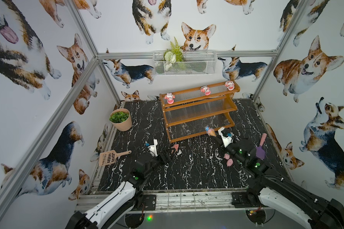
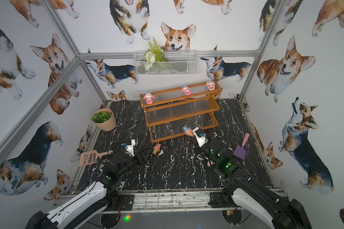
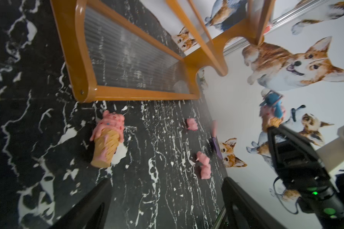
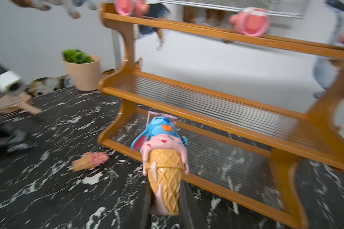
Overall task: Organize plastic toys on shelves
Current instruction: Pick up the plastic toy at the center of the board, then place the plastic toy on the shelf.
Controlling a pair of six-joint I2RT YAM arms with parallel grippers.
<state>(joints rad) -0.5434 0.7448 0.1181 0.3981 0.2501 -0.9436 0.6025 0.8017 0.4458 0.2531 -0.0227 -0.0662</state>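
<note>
Right claw (image 4: 165, 210) pinches the blue-topped cone (image 4: 165, 172) by its lower end, just short of the lowest tier of the rack (image 4: 127, 83) at 12 o'clock. Placing is in hand, I judge. Next it must clear the front rail and set the cone upright. Left claw (image 3: 167, 200) stands spread, the pink cone (image 3: 107, 138) lying on the table (image 1: 197, 172) near its 1 o'clock. Dolls (image 1: 169, 98) line the top tier. The right arm (image 1: 276, 198) hides some pigs (image 1: 230, 163); wrist views blur.

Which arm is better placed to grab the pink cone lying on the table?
Left. The left end effector, open and empty, sits close to the pink cone. The right end effector is shut on the blue-topped cone by the rack's lowest shelf.
</note>
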